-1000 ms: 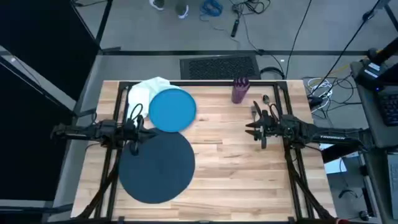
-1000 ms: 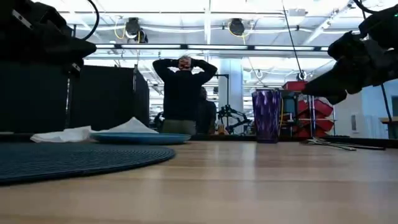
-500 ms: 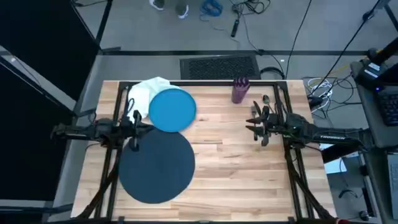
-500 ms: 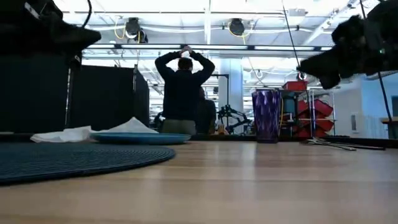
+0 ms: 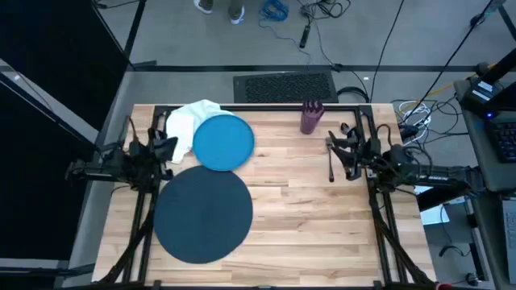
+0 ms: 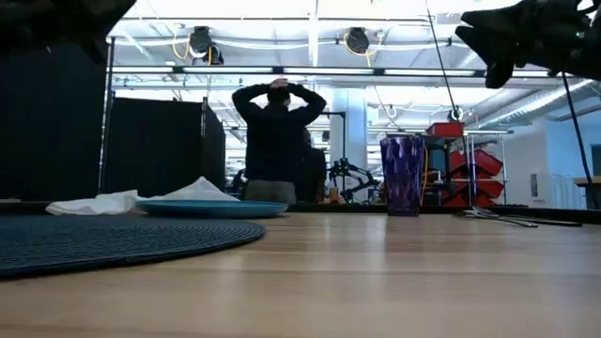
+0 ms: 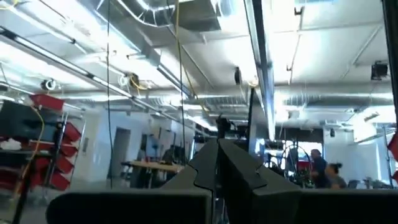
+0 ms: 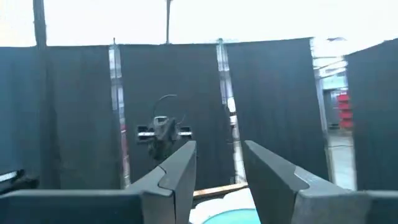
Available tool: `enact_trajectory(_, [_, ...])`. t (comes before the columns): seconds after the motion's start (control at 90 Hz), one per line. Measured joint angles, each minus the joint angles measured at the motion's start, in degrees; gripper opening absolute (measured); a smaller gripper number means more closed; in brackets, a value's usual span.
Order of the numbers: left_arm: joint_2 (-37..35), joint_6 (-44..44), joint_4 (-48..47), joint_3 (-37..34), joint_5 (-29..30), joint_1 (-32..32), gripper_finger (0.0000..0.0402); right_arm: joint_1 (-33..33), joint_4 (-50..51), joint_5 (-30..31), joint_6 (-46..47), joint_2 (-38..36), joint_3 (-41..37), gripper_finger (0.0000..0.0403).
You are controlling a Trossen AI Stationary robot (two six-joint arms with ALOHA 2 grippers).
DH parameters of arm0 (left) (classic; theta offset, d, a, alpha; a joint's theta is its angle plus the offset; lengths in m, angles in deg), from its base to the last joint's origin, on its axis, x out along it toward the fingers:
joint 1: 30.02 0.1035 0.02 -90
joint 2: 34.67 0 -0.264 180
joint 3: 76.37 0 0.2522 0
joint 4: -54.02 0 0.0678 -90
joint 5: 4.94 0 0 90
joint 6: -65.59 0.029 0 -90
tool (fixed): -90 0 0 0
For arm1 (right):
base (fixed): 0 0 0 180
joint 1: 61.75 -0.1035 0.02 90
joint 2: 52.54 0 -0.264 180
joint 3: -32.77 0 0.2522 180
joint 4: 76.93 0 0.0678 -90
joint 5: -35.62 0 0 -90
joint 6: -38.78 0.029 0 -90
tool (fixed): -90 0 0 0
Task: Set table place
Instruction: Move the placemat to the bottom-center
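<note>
Hovering above the table (image 5: pixel 306 201) — left gripper (image 7: pixel 217 163) pressed together, right gripper (image 8: pixel 217 163) spread

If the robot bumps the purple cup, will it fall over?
Probably, yes. The cup stands upright and is taller than it is wide, so a push near its rim would likely tip it. In the high view it stands alone near the table's far edge, with nothing beside it to stop it. Once down, its round side might roll.
</note>
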Motion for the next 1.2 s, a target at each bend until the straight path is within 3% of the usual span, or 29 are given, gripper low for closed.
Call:
enact_trajectory(0.256, [3.6, 1.1, -8.3, 11.7, 6.6, 0.0, 0.0, 0.0, -0.4, 0.8, -4.1, 7.2, 7.6, 0.0118])
enact_trajectory(0.367, [7.4, 4.3, -15.4, 18.9, 10.2, 0.0, 0.0, 0.0, -0.4, 5.0, -7.8, 13.2, 13.8, 0.0118])
enact_trajectory(0.556, [16.2, 10.8, -17.7, 27.9, 14.4, 0.0, 0.0, 1.7, 6.2, 4.1, -8.7, 26.7, 25.9, 0.0118])
enact_trajectory(0.733, [25.0, 16.1, -18.0, 30.0, 21.2, 0.0, 0.0, 2.4, 9.3, 1.7, -9.0, 43.0, 34.4, 0.0118])
enact_trajectory(0.856, [30.7, 11.2, -22.6, 30.0, 24.6, 0.0, 0.0, 1.6, 9.7, 1.5, -8.6, 53.7, 38.5, 0.0118])
enact_trajectory(1.011, [36.0, -1.6, -38.6, 30.0, 24.8, 0.0, 0.0, -0.9, 9.9, -0.2, -4.8, 64.5, 42.4, 0.0118])
enact_trajectory(1.2, [40.9, -23.6, -60.5, 30.0, 14.7, 0.0, 0.0, -5.1, 10.3, -6.6, -1.2, 74.1, 46.7, 0.0118])
